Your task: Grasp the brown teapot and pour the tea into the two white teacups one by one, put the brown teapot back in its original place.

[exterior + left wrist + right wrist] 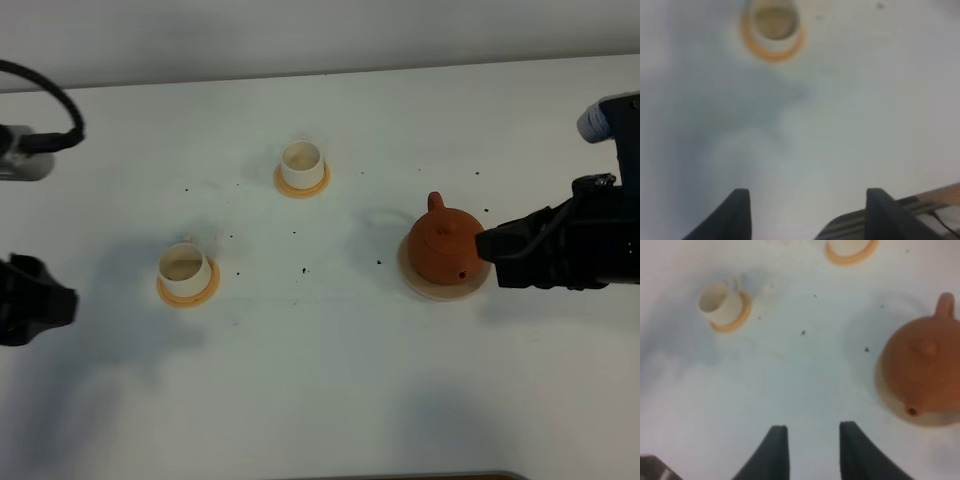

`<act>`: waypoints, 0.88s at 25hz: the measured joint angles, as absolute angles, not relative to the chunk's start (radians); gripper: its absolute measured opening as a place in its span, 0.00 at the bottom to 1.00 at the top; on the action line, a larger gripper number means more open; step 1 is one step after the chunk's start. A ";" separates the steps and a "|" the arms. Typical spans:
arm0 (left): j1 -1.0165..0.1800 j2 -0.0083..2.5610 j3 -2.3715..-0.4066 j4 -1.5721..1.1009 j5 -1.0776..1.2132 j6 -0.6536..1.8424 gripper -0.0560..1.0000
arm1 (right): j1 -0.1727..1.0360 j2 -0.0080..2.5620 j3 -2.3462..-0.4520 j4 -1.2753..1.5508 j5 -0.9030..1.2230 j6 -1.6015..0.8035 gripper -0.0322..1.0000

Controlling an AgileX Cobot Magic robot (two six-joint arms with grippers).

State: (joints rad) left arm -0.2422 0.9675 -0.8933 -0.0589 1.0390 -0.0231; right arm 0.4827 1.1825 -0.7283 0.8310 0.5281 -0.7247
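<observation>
The brown teapot sits on the pale beige disc at the right of the white table. It also shows in the right wrist view, off to one side of my fingers. My right gripper is just right of the teapot, open and empty. One white teacup stands on an orange coaster at the back centre. The other teacup stands on its coaster at the left. My left gripper is open and empty, well left of that cup.
Dark tea-leaf specks dot the table between the cups and the teapot. A grey part of my left arm with a black cable shows at the back left. A white and blue part shows at the right edge.
</observation>
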 joint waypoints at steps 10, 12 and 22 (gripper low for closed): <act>-0.242 0.811 -0.831 0.120 1.138 -0.190 0.52 | 0.483 1.183 -0.850 0.472 0.724 -0.370 0.27; -0.242 0.778 -0.791 0.155 1.140 -0.223 0.52 | 0.483 1.183 -0.862 0.423 0.745 -0.329 0.27; -0.242 0.615 -0.643 0.233 1.132 -0.327 0.52 | 0.483 1.183 -0.904 0.306 0.773 -0.239 0.27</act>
